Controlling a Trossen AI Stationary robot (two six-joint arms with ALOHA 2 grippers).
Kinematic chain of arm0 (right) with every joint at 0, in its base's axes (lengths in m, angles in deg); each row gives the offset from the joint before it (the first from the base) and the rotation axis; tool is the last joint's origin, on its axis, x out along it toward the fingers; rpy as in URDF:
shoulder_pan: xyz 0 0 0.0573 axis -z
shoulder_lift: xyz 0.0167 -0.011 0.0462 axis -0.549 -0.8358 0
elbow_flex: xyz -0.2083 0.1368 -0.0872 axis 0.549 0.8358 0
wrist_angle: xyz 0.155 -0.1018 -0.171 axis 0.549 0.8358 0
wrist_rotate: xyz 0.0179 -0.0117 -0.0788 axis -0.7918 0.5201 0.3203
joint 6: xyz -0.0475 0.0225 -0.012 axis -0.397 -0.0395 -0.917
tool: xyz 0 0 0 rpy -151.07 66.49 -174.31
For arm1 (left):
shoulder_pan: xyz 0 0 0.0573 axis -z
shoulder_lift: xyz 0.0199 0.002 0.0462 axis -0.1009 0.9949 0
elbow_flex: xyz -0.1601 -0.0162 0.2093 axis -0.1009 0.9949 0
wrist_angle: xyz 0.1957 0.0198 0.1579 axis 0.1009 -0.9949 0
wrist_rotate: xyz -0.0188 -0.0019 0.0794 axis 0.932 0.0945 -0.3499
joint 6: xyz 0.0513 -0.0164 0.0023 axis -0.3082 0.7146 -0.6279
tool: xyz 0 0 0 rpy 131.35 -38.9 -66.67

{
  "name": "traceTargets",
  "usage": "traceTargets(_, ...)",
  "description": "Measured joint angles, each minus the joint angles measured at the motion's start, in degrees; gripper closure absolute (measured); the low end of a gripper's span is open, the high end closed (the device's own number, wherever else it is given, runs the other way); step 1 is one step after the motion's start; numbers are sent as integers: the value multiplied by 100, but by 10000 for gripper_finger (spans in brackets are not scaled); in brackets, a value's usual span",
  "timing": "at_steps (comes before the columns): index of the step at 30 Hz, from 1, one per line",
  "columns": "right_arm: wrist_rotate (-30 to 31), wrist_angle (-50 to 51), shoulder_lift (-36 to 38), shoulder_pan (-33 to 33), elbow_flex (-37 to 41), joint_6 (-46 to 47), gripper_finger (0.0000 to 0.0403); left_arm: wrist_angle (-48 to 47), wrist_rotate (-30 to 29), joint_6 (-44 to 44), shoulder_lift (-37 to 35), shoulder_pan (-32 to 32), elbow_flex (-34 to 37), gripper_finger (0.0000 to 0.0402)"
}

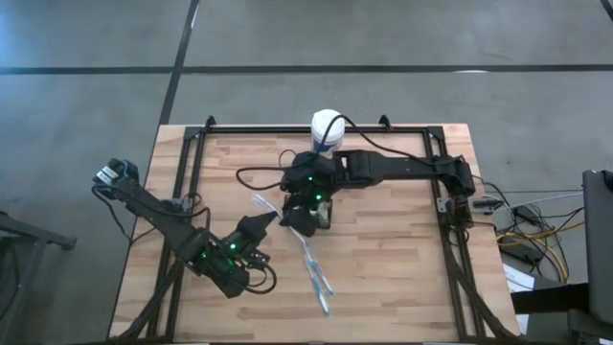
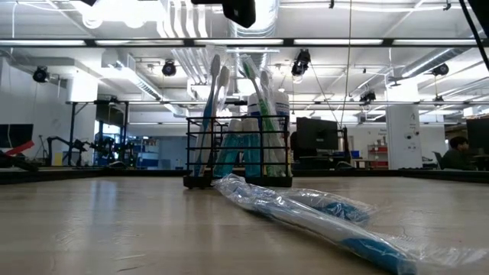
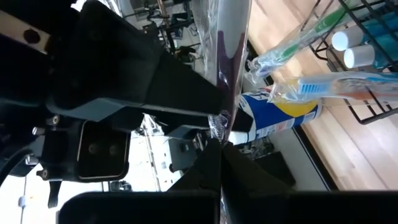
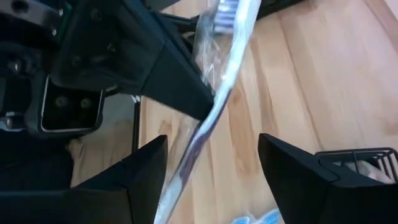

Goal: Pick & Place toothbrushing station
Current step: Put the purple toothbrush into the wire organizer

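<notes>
The black wire-mesh caddy (image 2: 238,156) stands on the table mid-board and holds upright blue, green and white toothbrushes and white-capped tubes (image 3: 348,46). My left gripper (image 1: 269,220) is shut on a clear-wrapped toothbrush (image 4: 214,106) just left of the caddy. My right gripper (image 4: 214,180) is open beside the caddy (image 4: 364,163). Its fingers stand on either side of that toothbrush's handle without plainly touching it. Two more wrapped toothbrushes (image 1: 316,275) lie flat on the board nearer the front. My left gripper pinches the wrapped toothbrush between its two fingers (image 4: 186,93) near the head end of its handle (image 4: 210,118). The fingers lie across the handle. The brush is lifted clear of the table, with its bristle head (image 4: 227,15) sticking out beyond the fingers.
A white-lidded canister with a yellow and blue label (image 1: 327,129) stands behind the caddy by the far rail. A black frame rail (image 1: 316,127) borders the board. Cables lie off the right side (image 1: 527,230). Bare wood lies to the right of the caddy.
</notes>
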Motion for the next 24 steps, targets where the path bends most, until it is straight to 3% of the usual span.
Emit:
traceTargets(8, -117, 10, 3, -15, 25, -261, 205, 105, -3, -66, 0, -7, 2, 402)
traceTargets(13, -179, 4, 2, -20, 11, -386, 264, 155, 19, -163, 0, -9, 2, 401)
traceTargets(20, -280, 33, 2, -15, 15, -575, 376, 177, 66, -192, 0, -7, 2, 401)
traceTargets(24, -286, 39, 2, -9, 15, -641, 385, 185, 66, -188, -2, -7, 2, 401)
